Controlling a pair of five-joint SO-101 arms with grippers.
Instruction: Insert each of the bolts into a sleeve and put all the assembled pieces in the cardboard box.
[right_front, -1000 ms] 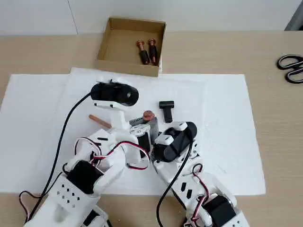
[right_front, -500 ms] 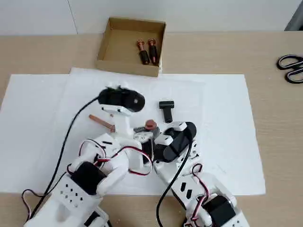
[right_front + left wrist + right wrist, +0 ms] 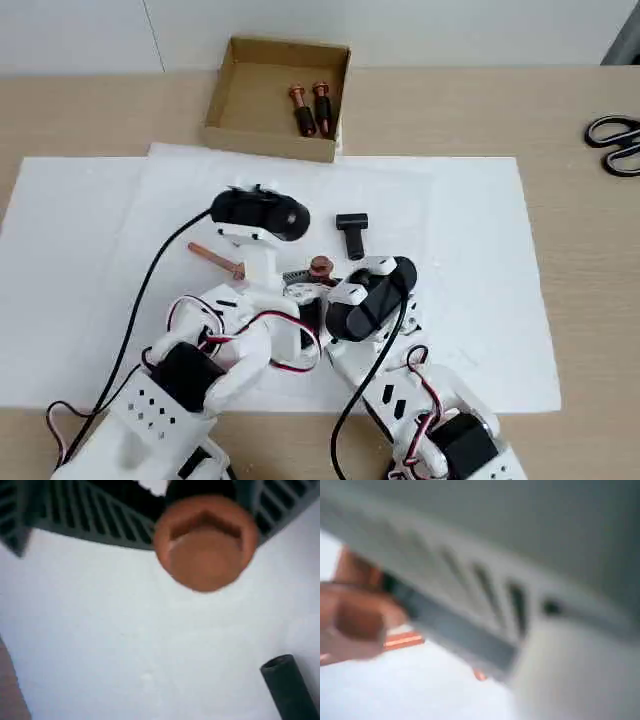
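A copper bolt (image 3: 320, 266) stands head-up between my two arms, and my left gripper (image 3: 308, 274) is shut on it. In the left wrist view its head (image 3: 205, 550) sits against grey ribbed jaws with a dark shape behind; I cannot tell if that is a sleeve. My right gripper (image 3: 345, 288) is right beside the bolt (image 3: 355, 620), its own jaw blurred. A loose bolt (image 3: 215, 257) lies on the paper to the left. A black sleeve (image 3: 351, 232) (image 3: 287, 687) lies just beyond. The cardboard box (image 3: 225, 100) at the back holds two assembled pieces (image 3: 311, 108).
White paper (image 3: 470, 260) covers the wooden table. Scissors (image 3: 615, 143) lie at the far right edge. The left arm's black camera head (image 3: 260, 213) and its cable (image 3: 150, 270) hang over the paper near the loose bolt.
The left arm's camera head has shifted right and toward the near edge, and the bolt head moved nearer with it. The right arm has hardly moved.
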